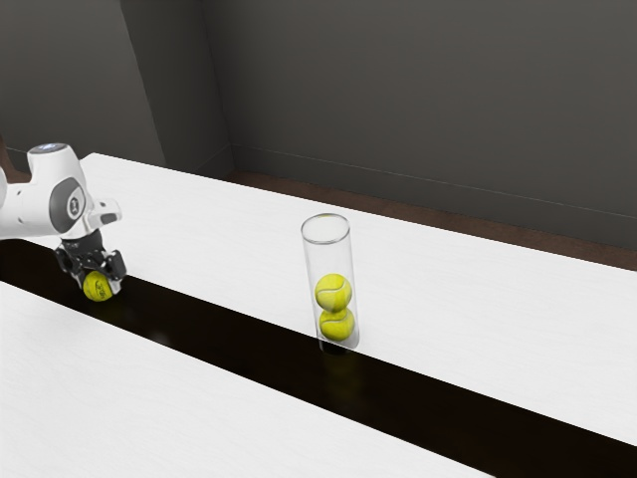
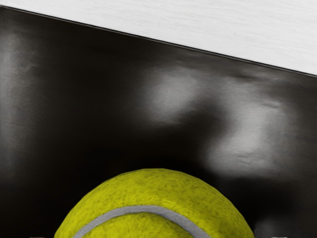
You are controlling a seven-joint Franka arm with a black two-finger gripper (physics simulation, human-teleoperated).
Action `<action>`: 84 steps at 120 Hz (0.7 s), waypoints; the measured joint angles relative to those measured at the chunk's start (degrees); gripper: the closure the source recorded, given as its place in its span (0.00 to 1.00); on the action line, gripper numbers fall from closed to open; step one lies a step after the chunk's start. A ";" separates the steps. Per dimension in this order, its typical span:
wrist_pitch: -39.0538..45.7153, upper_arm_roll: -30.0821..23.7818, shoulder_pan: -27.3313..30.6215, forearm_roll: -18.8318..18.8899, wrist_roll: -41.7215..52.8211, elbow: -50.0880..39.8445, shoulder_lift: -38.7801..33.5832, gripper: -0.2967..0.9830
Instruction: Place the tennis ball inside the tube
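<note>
In the exterior view my gripper (image 1: 99, 285) is at the far left, low over the dark strip, with its fingers open on either side of a tennis ball (image 1: 97, 287). The ball rests on the strip between the fingers. The wrist view has the same yellow ball (image 2: 153, 203) at its lower edge, with narrow gaps between it and the fingertips. A clear upright tube (image 1: 326, 254) stands by the strip's edge, open at the top. Inside it are two tennis balls, an upper ball (image 1: 333, 293) stacked on a lower ball (image 1: 336, 325).
A glossy dark strip (image 1: 229, 333) runs lengthwise over the white table (image 1: 478, 289), from my gripper past the tube. Grey walls (image 1: 418, 100) rise beyond the table's far edge. The tube stands well apart from my gripper, toward the exterior view's right.
</note>
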 joint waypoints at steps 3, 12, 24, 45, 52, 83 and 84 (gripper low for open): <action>-0.02 0.00 0.01 0.00 0.03 0.01 0.02 0.35; -0.09 -0.07 0.02 -0.05 0.12 0.03 -0.01 0.39; -0.19 -0.17 -0.03 -0.06 0.20 0.09 -0.07 0.42; -0.99 -0.26 -0.01 0.10 0.12 0.06 -0.46 0.45; -1.33 -0.26 0.07 0.19 0.08 -0.02 -0.76 0.45; -2.95 -0.80 0.22 0.45 -0.06 -3.77 -6.95 0.48; -3.05 -0.83 0.23 0.44 -0.07 -4.06 -7.40 0.48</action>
